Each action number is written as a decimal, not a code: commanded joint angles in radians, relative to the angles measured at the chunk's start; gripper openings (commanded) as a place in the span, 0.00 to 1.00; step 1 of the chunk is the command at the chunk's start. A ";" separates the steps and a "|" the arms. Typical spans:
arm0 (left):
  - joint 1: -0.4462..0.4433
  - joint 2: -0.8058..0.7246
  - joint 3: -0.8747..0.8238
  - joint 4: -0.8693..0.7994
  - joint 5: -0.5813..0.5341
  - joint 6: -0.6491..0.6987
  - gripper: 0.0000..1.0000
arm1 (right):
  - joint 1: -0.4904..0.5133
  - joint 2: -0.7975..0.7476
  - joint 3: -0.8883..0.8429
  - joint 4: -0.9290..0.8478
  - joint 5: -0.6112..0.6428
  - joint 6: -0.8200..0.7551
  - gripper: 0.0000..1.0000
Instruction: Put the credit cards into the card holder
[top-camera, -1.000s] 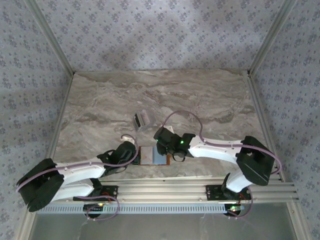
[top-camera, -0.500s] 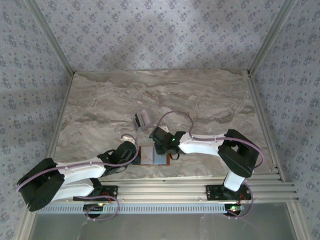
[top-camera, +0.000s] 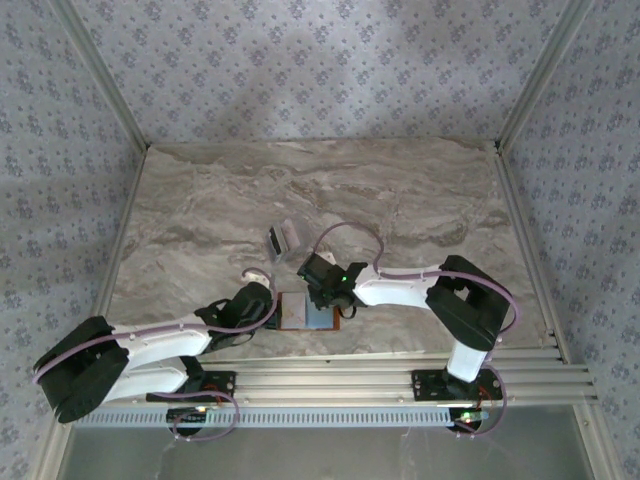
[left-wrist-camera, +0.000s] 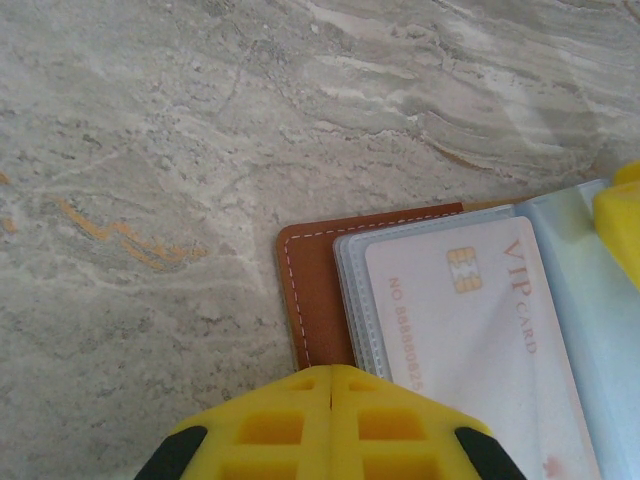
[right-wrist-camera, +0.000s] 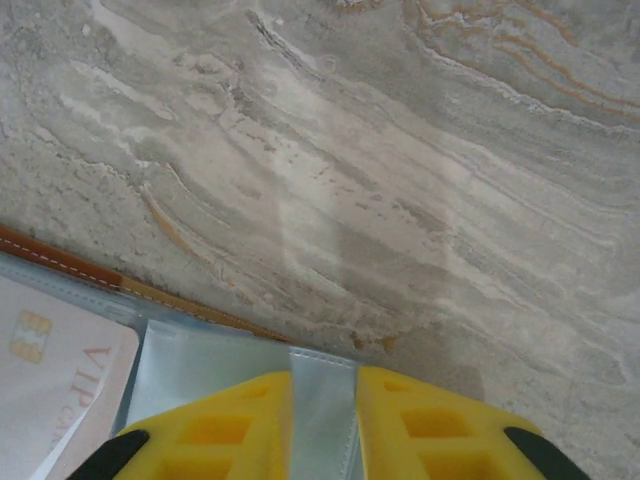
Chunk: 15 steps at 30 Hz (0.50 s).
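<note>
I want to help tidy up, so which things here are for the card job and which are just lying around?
For the job:
- the brown wallet, lying open
- the VIP card in it
- the little pile of cards farther back on the table

Just there:
- the marble table
- the patterned walls
- the metal rail at the front

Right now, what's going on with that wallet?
The card holder lies open near the front edge of the table, a VIP card among its clear sleeves. The left gripper, shut, sits on its brown edge, seemingly pinning it. The right gripper straddles an inner sleeve, jaws narrowly apart; whether it grips is unclear. The remaining credit cards sit farther back.
</note>
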 joint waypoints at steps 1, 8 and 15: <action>-0.005 -0.009 0.021 -0.031 -0.013 0.023 0.06 | 0.017 0.033 -0.018 -0.044 0.004 0.011 0.21; -0.005 -0.005 0.023 -0.036 -0.014 0.025 0.06 | 0.022 0.023 -0.024 -0.047 0.012 0.011 0.01; -0.005 0.019 0.026 -0.024 -0.014 0.025 0.06 | 0.026 -0.101 -0.048 -0.003 -0.056 -0.001 0.00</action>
